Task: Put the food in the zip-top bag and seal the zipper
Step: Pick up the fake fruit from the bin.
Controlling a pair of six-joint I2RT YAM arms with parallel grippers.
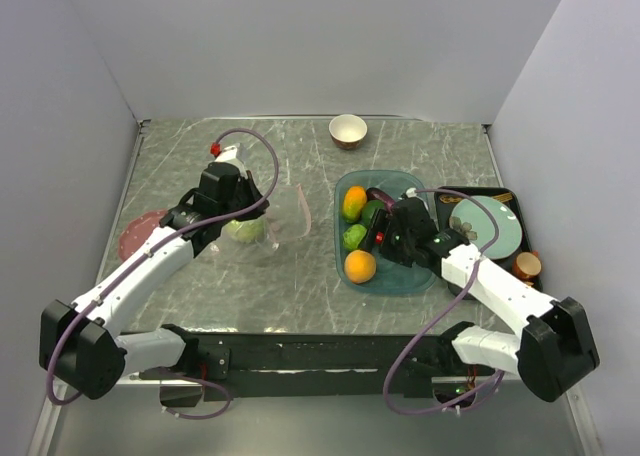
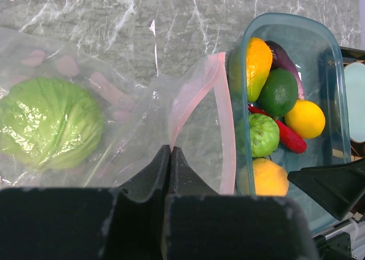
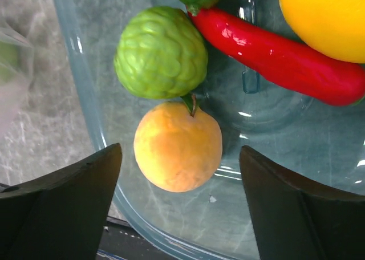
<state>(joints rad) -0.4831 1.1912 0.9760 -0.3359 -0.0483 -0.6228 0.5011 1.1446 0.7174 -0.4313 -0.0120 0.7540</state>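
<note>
- One item, the green cabbage [image 1: 244, 230], already lies inside the zip-top bag [image 1: 285, 216] in the top view, left of the centre of the table [image 1: 300, 296]. The left gripper [image 1: 243, 214] is at the bag and the right gripper [image 1: 372, 244] hangs over the teal tray [image 1: 425, 281] nearer the right edge. Loading is the step in hand, and sealing is far off.
- From the left wrist, the left fingers are pressed together, clamped on the clear film just beside the pink zipper [image 2: 228, 129]. They hold the mouth lifted open toward the tray. The tray's rim lies just beside that mouth, so there is little room between them.
- From the right wrist, the right fingers stand apart on either side of the orange [image 3: 178, 146], apparently not touching it, though height is hard to judge. The next move calls for lowering, closing, then lifting clear of the tray's wall. The bumpy green fruit [image 3: 161, 52] sits right against the orange, and the near wall is close.
</note>
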